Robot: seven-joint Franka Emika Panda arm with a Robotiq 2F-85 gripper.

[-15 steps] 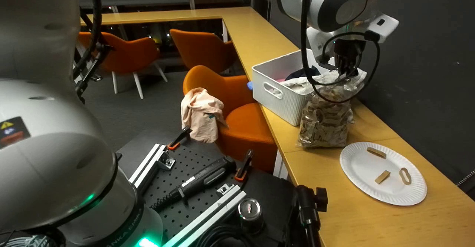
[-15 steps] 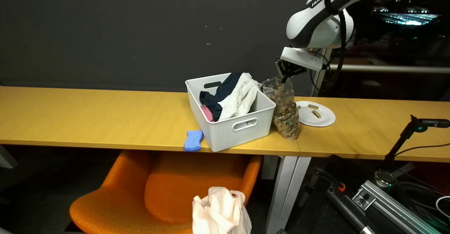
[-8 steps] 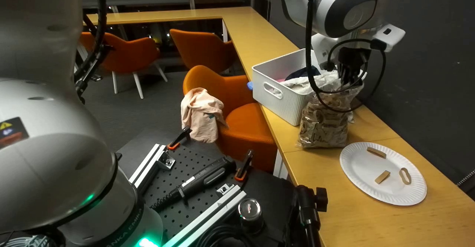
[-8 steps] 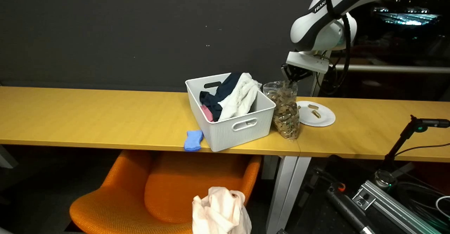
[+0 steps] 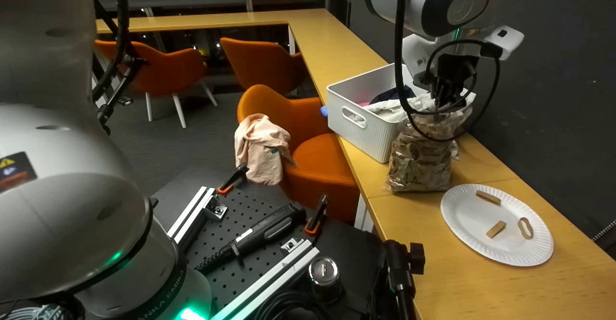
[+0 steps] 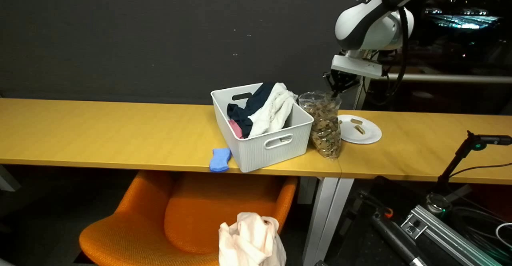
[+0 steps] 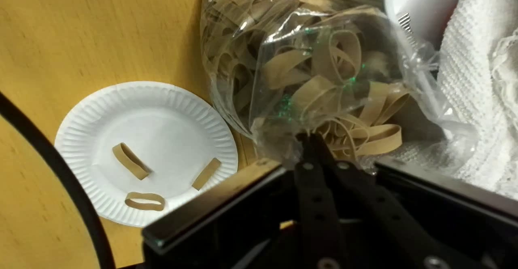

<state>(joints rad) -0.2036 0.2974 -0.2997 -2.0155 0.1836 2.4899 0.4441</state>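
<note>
Two fingers [image 7: 315, 192] meet at the bag [image 7: 307, 62]; any grip unclear.

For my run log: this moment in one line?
clear plastic bag: open, rubber bands inside | gripper: shut at its mouth, grasp unclear | paper plate: three loose rubber bands

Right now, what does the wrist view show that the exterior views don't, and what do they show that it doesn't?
Only the wrist view shows, up close, the separate band loops beside the jaws' tips at the top of the clear bag.

Only the exterior views show the orange chair, the peach cloth draped on it, and the blue item by the white basket.

Shared by all: the bag, the white plate with tan bands on it, the white cloth and at least part of the basket.
</note>
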